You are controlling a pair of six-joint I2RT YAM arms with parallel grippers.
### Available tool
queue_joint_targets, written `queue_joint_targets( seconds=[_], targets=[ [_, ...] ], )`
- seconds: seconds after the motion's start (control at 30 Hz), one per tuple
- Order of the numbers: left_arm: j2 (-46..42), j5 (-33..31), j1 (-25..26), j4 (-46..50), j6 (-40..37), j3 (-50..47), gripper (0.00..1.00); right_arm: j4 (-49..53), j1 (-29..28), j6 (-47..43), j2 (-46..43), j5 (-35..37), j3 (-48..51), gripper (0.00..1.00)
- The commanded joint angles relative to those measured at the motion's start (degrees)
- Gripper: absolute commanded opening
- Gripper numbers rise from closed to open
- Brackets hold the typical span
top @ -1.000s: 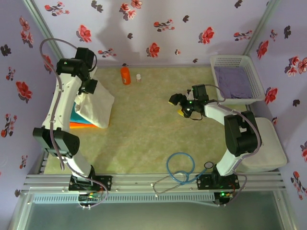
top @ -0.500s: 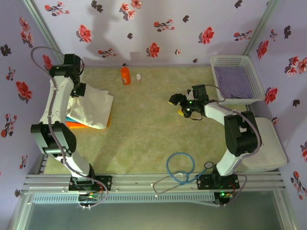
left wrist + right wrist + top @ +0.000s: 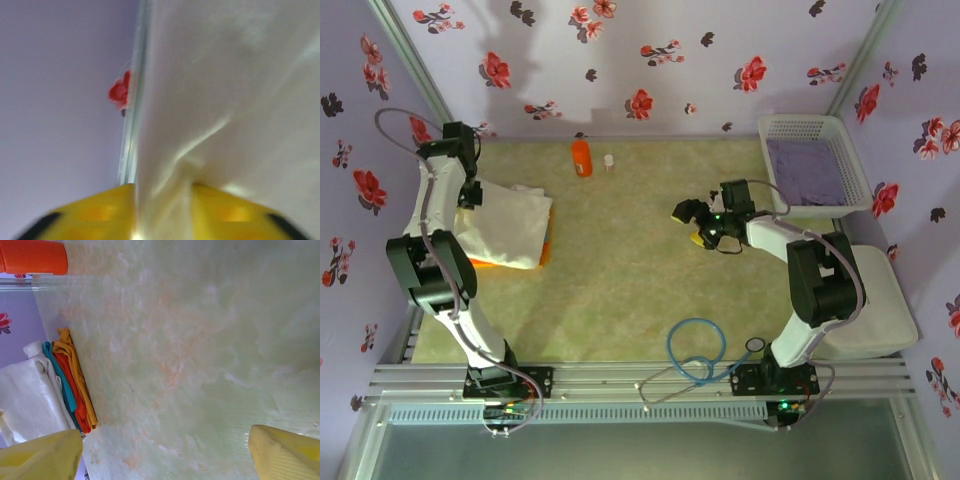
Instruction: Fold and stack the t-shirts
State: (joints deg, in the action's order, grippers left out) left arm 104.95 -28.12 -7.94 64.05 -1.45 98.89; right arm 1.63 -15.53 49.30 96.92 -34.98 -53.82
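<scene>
The white t-shirt (image 3: 508,226) lies folded and wrinkly on top of a stack at the table's left side, with an orange t-shirt's edge (image 3: 549,243) showing under it. My left gripper (image 3: 469,196) is at the stack's far left corner by the wall. In the left wrist view its yellow fingers (image 3: 85,212) stand apart, open, with a strip of the white t-shirt (image 3: 225,100) running between them. The right wrist view shows the stack edge-on: white t-shirt (image 3: 25,402), teal t-shirt (image 3: 58,378), orange ones (image 3: 75,377). My right gripper (image 3: 696,222) hovers open and empty right of centre, its gripper (image 3: 165,442) over bare table.
An orange bottle (image 3: 581,157) and a small white cap (image 3: 609,161) stand at the back. A white basket (image 3: 855,165) holding purple cloth (image 3: 805,170) sits at the back right. A blue cable loop (image 3: 696,350) lies near the front edge. The purple wall runs close along the stack's left.
The left arm carried the white t-shirt down and to the left, laying it flat on the stack, and its fingers have parted. The right arm has not moved.
</scene>
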Motion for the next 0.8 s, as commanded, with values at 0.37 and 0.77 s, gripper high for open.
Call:
queue_joint_targets(
  seconds=[0.37,0.77],
  targets=[
    [-5.7,2.7,3.2,2.3,7.5,4.0,0.74,1.3,-0.2,-2.1,-3.8,0.1,0.4,0.87],
    [-22.7,16.9,4.7,-19.7,10.2,-18.9,0.83,16.4,-0.3,-15.0,-15.5,17.6,-2.7,0.99]
  ],
)
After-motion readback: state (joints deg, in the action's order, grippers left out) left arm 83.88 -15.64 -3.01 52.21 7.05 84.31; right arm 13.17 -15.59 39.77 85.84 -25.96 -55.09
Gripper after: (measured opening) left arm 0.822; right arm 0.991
